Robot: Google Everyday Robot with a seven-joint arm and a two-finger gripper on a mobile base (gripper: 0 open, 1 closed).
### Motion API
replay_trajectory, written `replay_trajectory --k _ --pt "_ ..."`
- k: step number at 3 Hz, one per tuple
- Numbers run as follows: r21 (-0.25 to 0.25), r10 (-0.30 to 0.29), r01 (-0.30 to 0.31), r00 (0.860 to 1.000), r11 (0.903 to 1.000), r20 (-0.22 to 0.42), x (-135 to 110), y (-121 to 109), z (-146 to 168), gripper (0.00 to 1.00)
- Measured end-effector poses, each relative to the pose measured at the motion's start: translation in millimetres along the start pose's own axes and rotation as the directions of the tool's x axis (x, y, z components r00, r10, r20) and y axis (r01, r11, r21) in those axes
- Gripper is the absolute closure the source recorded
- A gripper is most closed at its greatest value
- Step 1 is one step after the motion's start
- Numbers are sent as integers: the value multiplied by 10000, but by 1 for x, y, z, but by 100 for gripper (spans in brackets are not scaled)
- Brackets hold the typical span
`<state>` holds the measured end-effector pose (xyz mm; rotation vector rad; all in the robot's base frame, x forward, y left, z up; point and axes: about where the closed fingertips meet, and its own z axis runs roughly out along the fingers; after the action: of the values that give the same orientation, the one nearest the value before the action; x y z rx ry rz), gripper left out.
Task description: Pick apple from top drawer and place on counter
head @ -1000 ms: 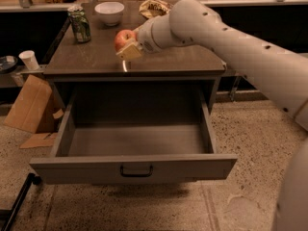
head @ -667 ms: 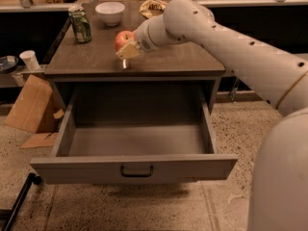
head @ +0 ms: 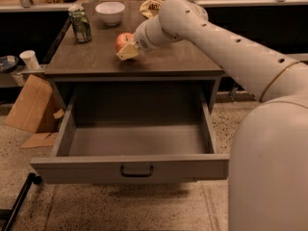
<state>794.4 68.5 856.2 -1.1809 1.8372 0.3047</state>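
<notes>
Your arm's elbow is drifting toward the upper middle of the frame, while the apple (head: 123, 39) is keeping its spot, upper half, left of centre, over the counter (head: 91, 59). Whether it is touching the surface, you cannot tell. The gripper (head: 127, 50) is releasing it at the lower right, jaws opening round it. The top drawer (head: 96, 166) is hanging open below. The can (head: 80, 25) and bowl (head: 110, 12) are standing close together, upper left.
</notes>
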Motion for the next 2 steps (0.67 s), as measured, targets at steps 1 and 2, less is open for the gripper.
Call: replay_trajectory --k 1,2 --pt "-113 34 -36 9999 9999 -112 1 -1 6 58" --pt "-188 48 -51 9999 9998 -131 2 0 8 34"
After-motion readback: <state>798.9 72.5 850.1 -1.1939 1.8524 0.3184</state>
